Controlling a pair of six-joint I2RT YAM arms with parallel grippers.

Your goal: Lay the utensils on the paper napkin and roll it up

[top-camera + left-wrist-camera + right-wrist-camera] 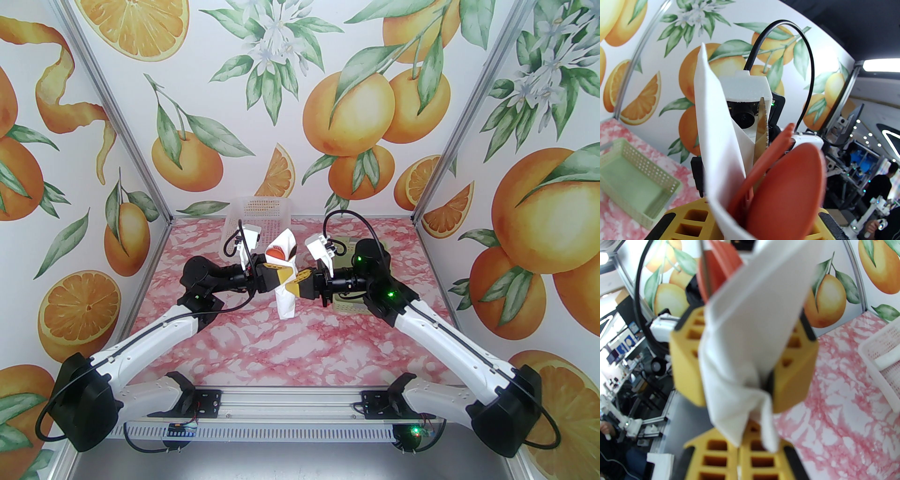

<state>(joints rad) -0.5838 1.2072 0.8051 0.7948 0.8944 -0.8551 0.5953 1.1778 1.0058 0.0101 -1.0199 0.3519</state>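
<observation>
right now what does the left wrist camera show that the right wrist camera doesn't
Left wrist: the green basket on the table, the other wrist's camera lens, and the knife with its toothed edge, rising from the open top of the napkin. Right wrist: the white basket, the napkin's crumpled lower end, and the left gripper closed around it. Both: the white napkin, red-orange utensils sticking out of it, and the pink marbled table.

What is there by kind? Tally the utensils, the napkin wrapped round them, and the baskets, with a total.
Utensils: 3 (spoon, fork, knife)
Napkin: 1
Baskets: 2 (green basket, white basket)
Total: 6
</observation>
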